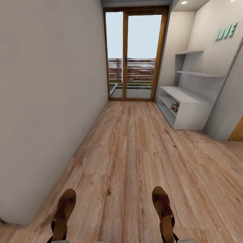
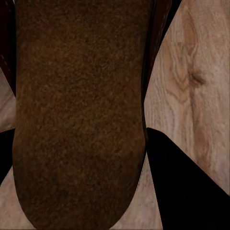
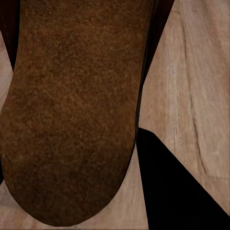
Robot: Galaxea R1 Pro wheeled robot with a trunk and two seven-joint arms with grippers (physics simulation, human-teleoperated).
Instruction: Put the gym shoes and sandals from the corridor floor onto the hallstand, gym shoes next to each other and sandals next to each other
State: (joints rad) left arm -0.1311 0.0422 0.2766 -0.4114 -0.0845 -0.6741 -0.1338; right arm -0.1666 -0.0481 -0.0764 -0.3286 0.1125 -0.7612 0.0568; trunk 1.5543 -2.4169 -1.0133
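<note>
Low in the head view, each of my grippers carries a dark reddish-brown sandal above the wood-plank corridor floor (image 1: 128, 158), toe pointing forward. My left gripper (image 1: 59, 238) is shut on the left sandal (image 1: 64, 209). My right gripper (image 1: 167, 238) is shut on the right sandal (image 1: 162, 206). In the wrist views, the left sandal's brown sole (image 2: 79, 110) and the right sandal's sole (image 3: 76, 110) lie between black fingers (image 2: 187, 191) (image 3: 177, 187). The pale hallstand (image 1: 189, 114) stands far right against the wall. The gym shoes (image 1: 174, 107) rest on a low shelf inside it, small and partly hidden.
A grey wall (image 1: 44, 101) runs along the left side. A wood-framed glass door (image 1: 135, 54) closes the corridor's far end. Two stepped shelves (image 1: 199, 72) hang above the hallstand under green letters (image 1: 226, 32). A wall corner (image 1: 226, 111) juts out beside the hallstand.
</note>
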